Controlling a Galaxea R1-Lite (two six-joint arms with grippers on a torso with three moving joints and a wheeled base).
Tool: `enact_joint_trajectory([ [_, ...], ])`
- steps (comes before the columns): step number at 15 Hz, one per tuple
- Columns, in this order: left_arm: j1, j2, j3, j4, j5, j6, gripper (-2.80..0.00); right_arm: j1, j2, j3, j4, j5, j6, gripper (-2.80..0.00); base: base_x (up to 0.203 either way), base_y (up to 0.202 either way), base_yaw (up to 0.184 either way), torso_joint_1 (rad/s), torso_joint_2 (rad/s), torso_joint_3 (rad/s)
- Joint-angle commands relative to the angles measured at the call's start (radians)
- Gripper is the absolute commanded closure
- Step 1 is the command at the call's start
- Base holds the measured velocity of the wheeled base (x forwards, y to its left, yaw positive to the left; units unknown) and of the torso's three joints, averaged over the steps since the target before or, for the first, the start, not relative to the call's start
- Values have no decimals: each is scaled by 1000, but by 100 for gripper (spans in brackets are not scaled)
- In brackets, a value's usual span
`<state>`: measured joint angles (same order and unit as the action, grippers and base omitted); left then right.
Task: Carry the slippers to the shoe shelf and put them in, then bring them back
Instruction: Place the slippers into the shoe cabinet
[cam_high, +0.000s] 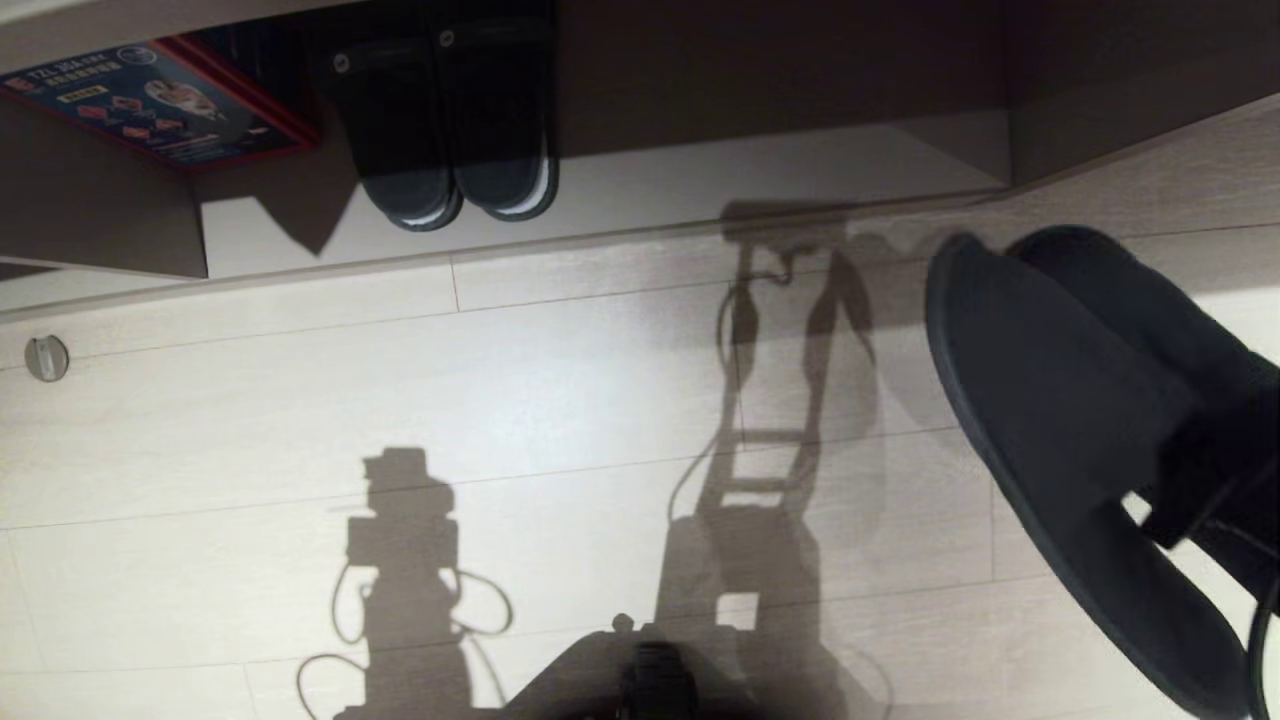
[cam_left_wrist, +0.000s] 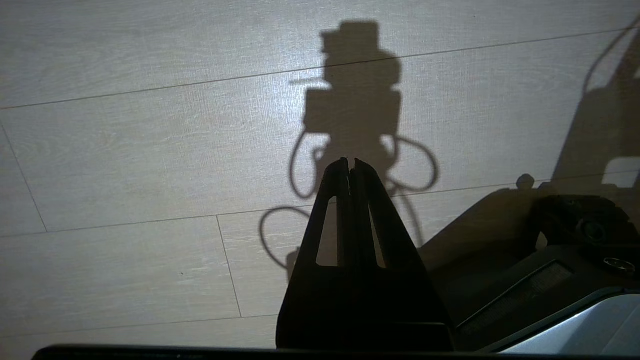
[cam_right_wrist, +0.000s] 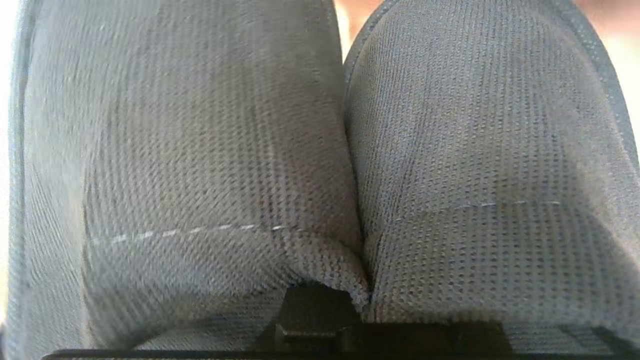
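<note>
**Slippers in the air, shelf ahead: the carry leg is under way**

The right gripper (cam_high: 1215, 480) is clamped on the pair of dark grey slippers (cam_high: 1060, 420), holding them off the wood-look floor (cam_high: 560, 400), short of the shoe shelf (cam_high: 700, 170) and toward its right-hand end. In the right wrist view the two knit straps (cam_right_wrist: 200, 150) press side by side, pinched where they meet at the gripper's tip; the exact bite on the fabric is hard to make out there, so how secure it is remains a guess. From the head view the pair hangs tilted, one sole turned toward the camera.

The shoe shelf lies across the far side of the floor, its pale base board (cam_high: 760, 180) showing under the grey-brown top. At the shelf's left end a black pair with white-edged soles (cam_high: 450, 130) already sits on the board, beside a red-edged printed box (cam_high: 160, 100). The stretch of board right of that pair looks free.

The left gripper (cam_left_wrist: 350, 165) hangs closed and empty over the floor, well away from the shelf and taking no part.

So the step in hand appears to be the delivery: slippers lifted, not yet in. The next move calls for bringing the pair forward and low enough to pass under the shelf's top, levelling the soles over the base board, and releasing only once they rest there, clear of the black pair
</note>
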<state>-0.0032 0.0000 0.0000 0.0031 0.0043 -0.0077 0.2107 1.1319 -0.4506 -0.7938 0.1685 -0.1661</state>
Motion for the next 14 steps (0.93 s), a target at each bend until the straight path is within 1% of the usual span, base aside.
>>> enact_joint_trajectory([
  [1, 0, -2, 2, 0, 0, 0, 0, 29, 157, -102, -52, -3, -8, 0, 0, 0, 0, 0, 0, 0],
  [4, 0, -2, 2, 0, 0, 2, 0, 37, 248, -231, -179, -68, -12, 0, 0, 0, 0, 0, 0, 0],
  [7, 0, -2, 2, 0, 0, 2, 0, 39, 381, -296, -333, -114, 16, 0, 0, 0, 0, 0, 0, 0],
  [9, 0, -2, 2, 0, 0, 2, 0, 38, 467, -349, -432, -128, 38, 0, 0, 0, 0, 0, 0, 0],
  [10, 0, -2, 2, 0, 0, 2, 0, 37, 506, -400, -473, -131, 51, 0, 0, 0, 0, 0, 0, 0],
  [11, 0, -2, 2, 0, 0, 2, 0, 36, 522, -419, -501, -133, 63, 0, 0, 0, 0, 0, 0, 0],
  [13, 0, -2, 2, 0, 0, 2, 0, 35, 530, -429, -501, -133, 66, 0, 0, 0, 0, 0, 0, 0],
  [14, 0, -2, 2, 0, 0, 2, 0, 33, 558, -474, -502, -132, 70, 0, 0, 0, 0, 0, 0, 0],
])
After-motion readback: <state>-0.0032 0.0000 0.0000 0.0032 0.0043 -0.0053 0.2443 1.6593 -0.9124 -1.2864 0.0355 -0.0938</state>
